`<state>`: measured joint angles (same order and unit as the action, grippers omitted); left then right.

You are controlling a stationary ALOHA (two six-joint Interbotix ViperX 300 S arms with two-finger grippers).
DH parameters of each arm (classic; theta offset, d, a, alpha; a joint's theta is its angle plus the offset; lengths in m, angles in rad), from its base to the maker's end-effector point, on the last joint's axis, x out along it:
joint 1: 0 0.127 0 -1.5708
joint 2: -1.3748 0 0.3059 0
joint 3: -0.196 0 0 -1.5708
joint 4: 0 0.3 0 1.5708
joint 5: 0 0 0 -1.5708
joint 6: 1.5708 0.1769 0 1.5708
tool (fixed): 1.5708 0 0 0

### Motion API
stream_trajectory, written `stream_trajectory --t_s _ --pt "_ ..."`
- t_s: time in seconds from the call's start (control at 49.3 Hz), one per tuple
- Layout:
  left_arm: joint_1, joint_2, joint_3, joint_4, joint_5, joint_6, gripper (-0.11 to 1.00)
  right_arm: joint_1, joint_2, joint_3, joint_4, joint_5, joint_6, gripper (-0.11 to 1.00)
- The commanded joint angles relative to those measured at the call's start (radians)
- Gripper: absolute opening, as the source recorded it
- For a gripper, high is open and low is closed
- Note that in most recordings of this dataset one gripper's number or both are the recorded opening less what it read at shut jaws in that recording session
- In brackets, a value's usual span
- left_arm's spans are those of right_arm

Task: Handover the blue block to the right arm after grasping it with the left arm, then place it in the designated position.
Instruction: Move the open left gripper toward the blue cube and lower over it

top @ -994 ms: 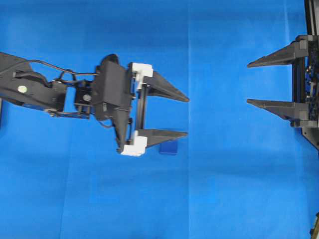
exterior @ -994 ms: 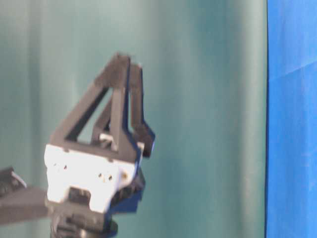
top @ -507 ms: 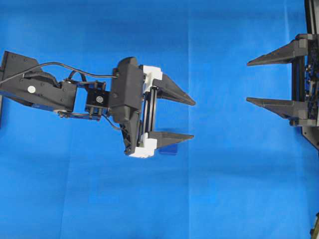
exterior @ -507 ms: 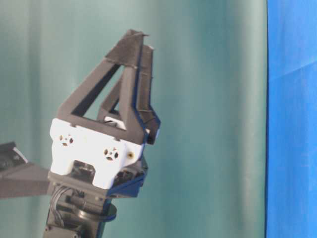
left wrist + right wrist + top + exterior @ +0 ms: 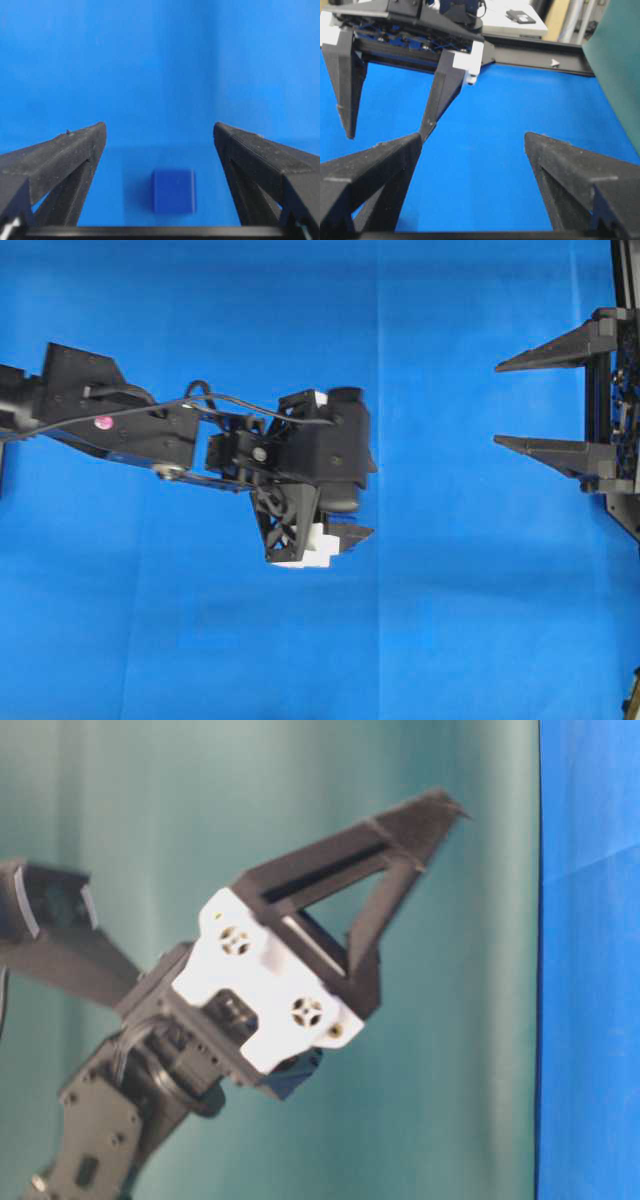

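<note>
Left hand (image 5: 160, 150) hangs wide open, pointed down at the counter (image 5: 160, 60), with the blue block (image 5: 173, 191) lying well below its fingers, touching neither. Best to descend straight, keep the block centred, then close evenly. At three o'clock overhead, the right hand (image 5: 500, 405) waits open and empty. No containers show.

1. We see bright blue cloth (image 5: 450, 640) covering the whole work surface, faint creases crossing it.
2. At table level, a teal-green backdrop (image 5: 150, 820) fills nine o'clock.
3. Towards twelve o'clock in the right wrist view, a white desk (image 5: 510, 22) stands.
</note>
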<state>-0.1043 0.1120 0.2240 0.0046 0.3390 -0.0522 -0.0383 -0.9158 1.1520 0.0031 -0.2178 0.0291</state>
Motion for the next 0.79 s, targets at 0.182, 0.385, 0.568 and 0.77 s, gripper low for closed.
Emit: stream_trajectory --t_s 0.182,0.385,0.568,0.77 --pt "-0.017 0.048 -0.166 0.003 0.265 -0.015 0.92 -0.003 0.006 -0.029 0.002 0.009 0.0 0.97" --pt "-0.017 0.054 -0.179 0.011 0.291 -0.017 0.92 -0.003 0.008 -0.028 0.002 0.009 0.0 0.97" --pt "-0.017 0.054 -0.179 0.011 0.293 -0.017 0.92 -0.005 0.008 -0.029 0.002 0.011 0.0 0.97" --pt "-0.017 0.054 -0.178 0.011 0.296 -0.017 0.92 -0.003 0.009 -0.029 0.002 0.011 0.0 0.97"
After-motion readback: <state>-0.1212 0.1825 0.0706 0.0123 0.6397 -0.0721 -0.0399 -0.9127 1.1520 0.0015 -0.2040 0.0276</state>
